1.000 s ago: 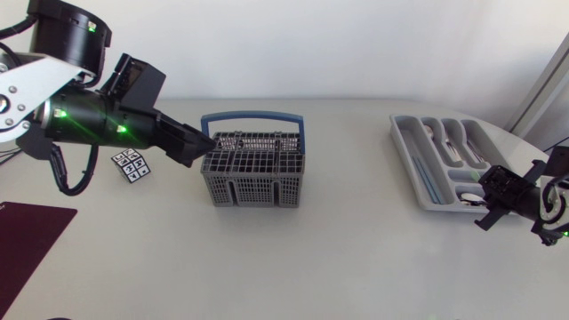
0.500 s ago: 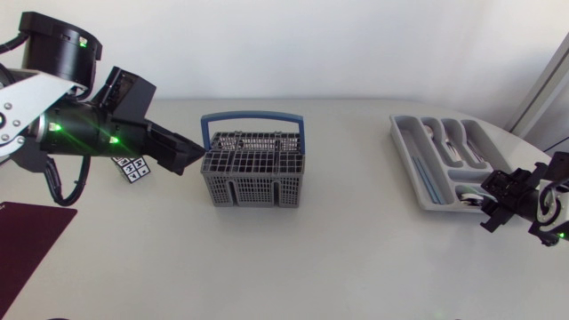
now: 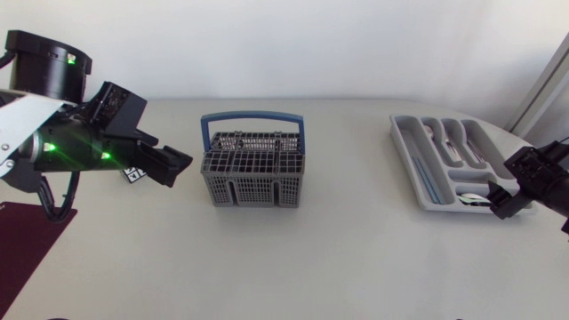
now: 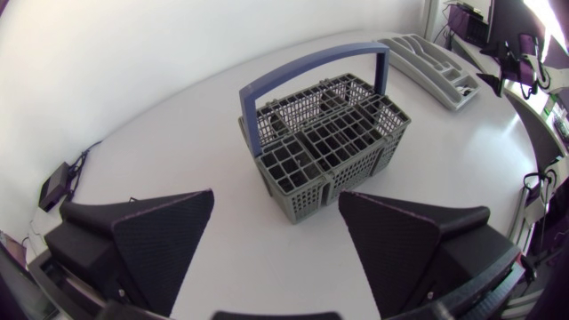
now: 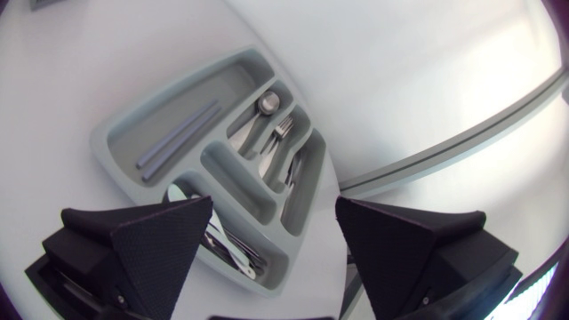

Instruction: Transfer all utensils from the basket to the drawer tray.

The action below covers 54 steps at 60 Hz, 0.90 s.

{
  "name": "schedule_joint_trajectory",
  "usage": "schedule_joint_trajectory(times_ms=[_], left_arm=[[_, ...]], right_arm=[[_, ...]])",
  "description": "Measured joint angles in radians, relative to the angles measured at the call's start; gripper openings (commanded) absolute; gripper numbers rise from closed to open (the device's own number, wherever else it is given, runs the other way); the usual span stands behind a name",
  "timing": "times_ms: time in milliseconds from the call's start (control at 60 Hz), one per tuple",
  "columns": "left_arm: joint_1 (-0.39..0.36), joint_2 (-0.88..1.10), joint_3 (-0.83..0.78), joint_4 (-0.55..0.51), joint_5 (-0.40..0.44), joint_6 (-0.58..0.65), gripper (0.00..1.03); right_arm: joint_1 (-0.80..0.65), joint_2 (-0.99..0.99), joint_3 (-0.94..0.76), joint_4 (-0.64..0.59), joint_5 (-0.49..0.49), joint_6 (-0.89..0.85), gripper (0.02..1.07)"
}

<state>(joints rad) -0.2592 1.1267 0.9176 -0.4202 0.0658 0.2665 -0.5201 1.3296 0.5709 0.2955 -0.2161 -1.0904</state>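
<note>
The grey wire basket (image 3: 253,178) with a blue handle stands mid-table; in the left wrist view the basket (image 4: 329,147) shows no utensil in its cells. My left gripper (image 3: 175,166) hangs just left of it, open and empty (image 4: 276,200). The grey drawer tray (image 3: 404,142) lies at the right. It holds a spoon (image 5: 267,105), a fork (image 5: 283,129), a knife (image 5: 293,169), two grey sticks (image 5: 178,138) and spoons (image 5: 222,240) in the near cross compartment. My right gripper (image 3: 502,203) is by the tray's near right corner, open with nothing in it (image 5: 274,204).
A small marker card (image 3: 133,174) lies left of the basket, partly under my left arm. A dark maroon mat (image 3: 27,240) covers the front left corner. The tray sits close to the table's right edge.
My left gripper has drawn back leftward from the basket's side. My right gripper has opened and pulled away to the right from the tray's near compartment, leaving a spoon there.
</note>
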Motion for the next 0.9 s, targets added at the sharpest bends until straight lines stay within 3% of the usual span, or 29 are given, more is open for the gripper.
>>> schedule_joint_trajectory(times_ms=[117,483,900], left_arm=[[0.019,-0.023,-0.031,0.0,-0.004,0.019,0.98],[0.089,-0.088,-0.115,0.0,-0.003,0.042,0.98],[0.128,-0.187,-0.248,0.061,0.0,0.045,0.98]], right_arm=[[0.034,-0.096,-0.002,-0.095,-0.042,0.127,1.03],[0.236,-0.345,-0.057,-0.203,-0.039,0.463,1.03],[0.469,-0.644,-0.193,-0.238,0.151,0.658,1.03]])
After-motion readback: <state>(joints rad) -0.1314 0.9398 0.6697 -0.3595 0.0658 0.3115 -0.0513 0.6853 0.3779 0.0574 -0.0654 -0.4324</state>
